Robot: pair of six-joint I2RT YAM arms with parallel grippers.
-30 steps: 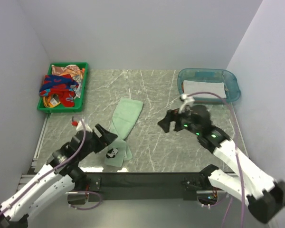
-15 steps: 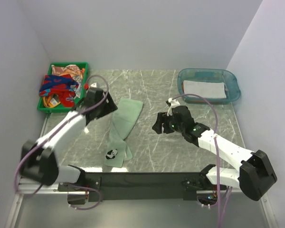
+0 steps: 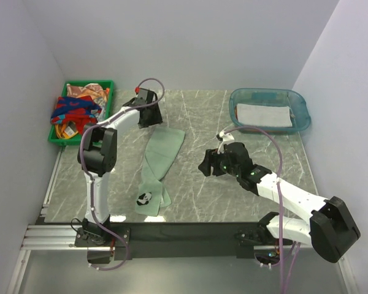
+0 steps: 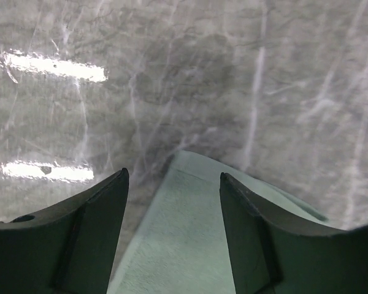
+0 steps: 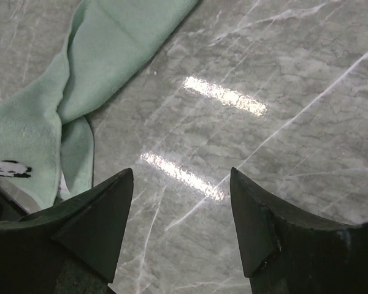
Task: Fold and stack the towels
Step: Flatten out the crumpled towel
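A sage green towel [image 3: 158, 160] with a panda print lies as a long crumpled strip on the marble table [image 3: 196, 110]. My left gripper [image 3: 152, 120] is open, just above the towel's far corner [image 4: 190, 220], which lies between the fingers. My right gripper [image 3: 207, 166] is open and empty over bare table, right of the towel [image 5: 61, 104]. Red, orange and tan towels [image 3: 76, 110] are piled in the green tray [image 3: 56, 139]. A whitish towel [image 3: 264, 114] lies folded in the blue tub [image 3: 300, 104].
The green tray stands at the far left corner, the clear blue tub at the far right. White walls close in the table on three sides. A black rail [image 3: 190, 233] runs along the near edge.
My left arm has swung from the near left to the towel's far end. My right gripper has moved down.
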